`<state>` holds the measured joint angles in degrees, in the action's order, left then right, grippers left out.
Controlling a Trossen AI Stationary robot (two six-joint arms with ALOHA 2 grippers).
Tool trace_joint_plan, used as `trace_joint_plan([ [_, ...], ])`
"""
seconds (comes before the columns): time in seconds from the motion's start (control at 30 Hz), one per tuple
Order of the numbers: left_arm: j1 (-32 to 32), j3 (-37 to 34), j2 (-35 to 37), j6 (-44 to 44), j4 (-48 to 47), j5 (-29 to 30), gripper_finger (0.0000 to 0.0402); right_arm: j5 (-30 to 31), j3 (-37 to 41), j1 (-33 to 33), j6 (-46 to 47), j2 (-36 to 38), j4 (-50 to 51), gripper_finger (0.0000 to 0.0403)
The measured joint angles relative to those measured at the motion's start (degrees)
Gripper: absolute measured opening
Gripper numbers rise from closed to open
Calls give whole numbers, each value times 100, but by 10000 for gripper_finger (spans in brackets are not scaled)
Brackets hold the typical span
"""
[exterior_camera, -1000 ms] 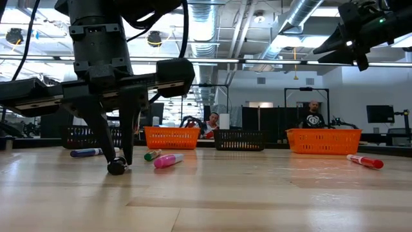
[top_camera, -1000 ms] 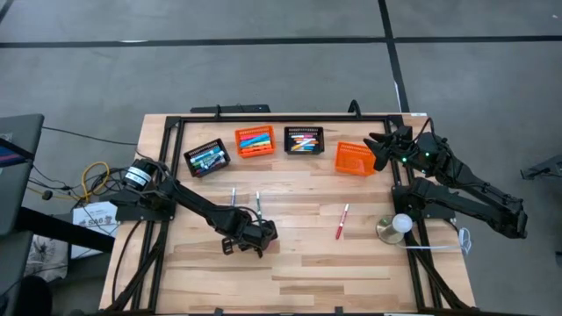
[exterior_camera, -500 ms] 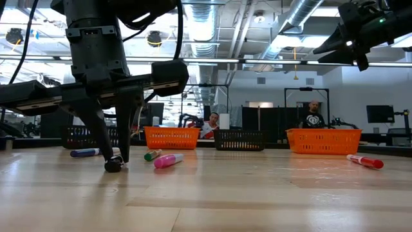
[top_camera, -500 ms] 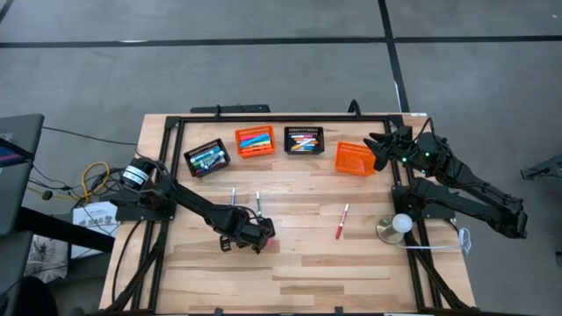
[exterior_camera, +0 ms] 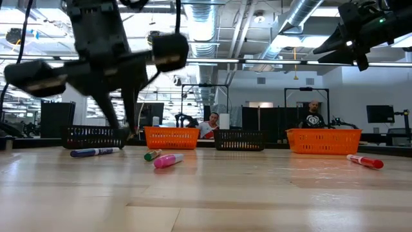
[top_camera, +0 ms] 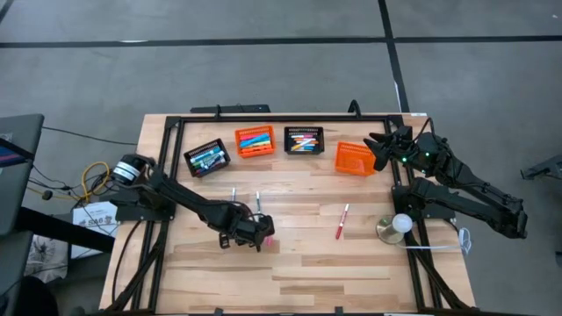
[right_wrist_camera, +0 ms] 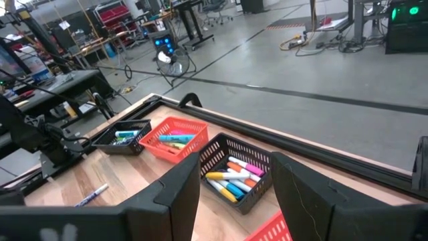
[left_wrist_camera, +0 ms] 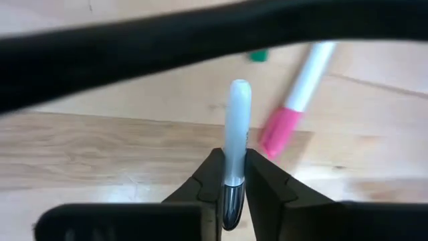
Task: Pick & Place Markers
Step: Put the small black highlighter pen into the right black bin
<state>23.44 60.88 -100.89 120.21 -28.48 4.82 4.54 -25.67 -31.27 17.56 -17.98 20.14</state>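
My left gripper (top_camera: 255,231) hangs over the table's middle left, shut on a white marker with a black end (left_wrist_camera: 235,127). Below it a pink marker (exterior_camera: 168,160) lies flat on the wood, also seen in the left wrist view (left_wrist_camera: 291,107). A green marker (exterior_camera: 152,154), a blue one (exterior_camera: 94,152) and a red one (top_camera: 342,221) lie loose on the table as well. My right gripper (top_camera: 379,147) waits open, high at the far right near an orange basket (top_camera: 354,158). My left gripper pinches the white marker near its black end (left_wrist_camera: 231,182) between its two fingers. The fingers come steeply from above, and the white barrel sticks out past them. The low view shows the fingertips (exterior_camera: 125,131) well above the wood, so the marker is lifted clear.
Along the far side stand a black basket (top_camera: 206,158), an orange basket (top_camera: 255,140) and another black basket (top_camera: 304,140), all holding markers. A round stand with a white ball (top_camera: 397,226) sits at the right edge. People sit in the room behind the table.
My left gripper has risen from the table, still shut on the white marker. The marker's black end, which rested on the wood a second ago, now hangs clear. The loose markers have stayed where they lay.
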Motion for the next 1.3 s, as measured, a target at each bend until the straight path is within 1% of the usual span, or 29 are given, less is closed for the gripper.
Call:
trace_joint_plan([
  [0.2,2,11,449,-213,-8,495,45,2,0,0,0,-1,2,173],
  [0.3,2,11,625,-495,64,984,46,0,0,0,0,0,2,173],
  [0.43,-63,13,729,-1122,452,1725,40,1,0,0,0,-1,4,171],
  [0.53,-237,13,747,-1769,914,1942,43,2,0,0,0,-2,2,171],
  [0.63,-447,13,729,-2848,1622,1987,46,0,0,0,0,-1,4,173],
  [0.73,-651,13,714,-4318,2438,1987,44,1,0,0,-1,0,5,174],
  [0.8,-789,24,714,-5145,2927,1985,42,0,0,0,-2,-2,12,173],
  [0.9,-997,22,714,-5982,3508,1872,44,0,0,0,-2,-2,15,171],
  [0.97,-1141,24,714,-6230,3738,1675,46,2,0,0,-2,-1,17,171],
  [1.13,-1548,22,709,-6290,3717,1360,46,0,0,0,-2,-1,20,172],
  [1.3,-2127,17,653,-6508,3706,1285,54,2,0,0,-2,-2,20,173],
])
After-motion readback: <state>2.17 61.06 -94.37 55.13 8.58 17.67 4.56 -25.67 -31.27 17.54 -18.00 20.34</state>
